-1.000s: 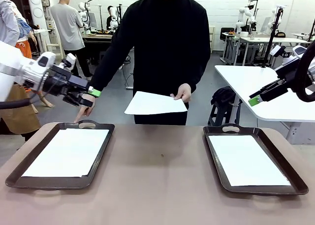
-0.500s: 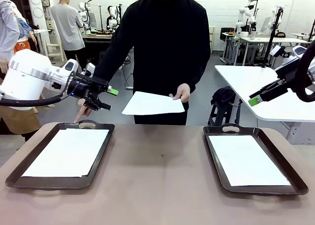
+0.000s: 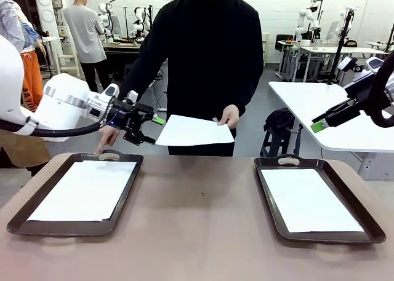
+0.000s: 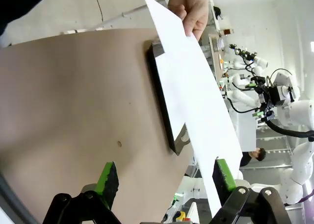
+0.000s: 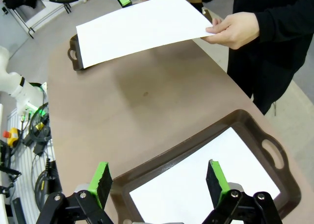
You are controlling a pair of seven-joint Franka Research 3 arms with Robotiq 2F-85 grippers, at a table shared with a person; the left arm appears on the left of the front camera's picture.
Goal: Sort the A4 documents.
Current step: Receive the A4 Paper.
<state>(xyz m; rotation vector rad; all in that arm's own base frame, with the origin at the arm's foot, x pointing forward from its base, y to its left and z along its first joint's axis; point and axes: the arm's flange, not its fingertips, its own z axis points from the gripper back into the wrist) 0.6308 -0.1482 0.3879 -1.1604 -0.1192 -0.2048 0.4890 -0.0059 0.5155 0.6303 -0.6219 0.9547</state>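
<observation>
- The person's hand (image 3: 229, 115) holds one A4 sheet (image 3: 194, 130) flat at centre frame, above the table's far edge.
- Left gripper (image 3: 149, 128), fingers apart, sits just left of that sheet's edge.
- Right gripper (image 3: 320, 122), jaws spread, hangs at the right, holding nothing.
- More sheets lie in the left tray (image 3: 126, 192) and right tray (image 3: 274, 213).

White back wall (image 3: 271, 4), grey floor (image 3: 141, 127) — white side table (image 3: 308, 102).

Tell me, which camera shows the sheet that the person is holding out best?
The right wrist view: the held sheet lies fully in sight, gripped by the person's hand. The front view shows it foreshortened; the left wrist view sees it at a slant.
</observation>
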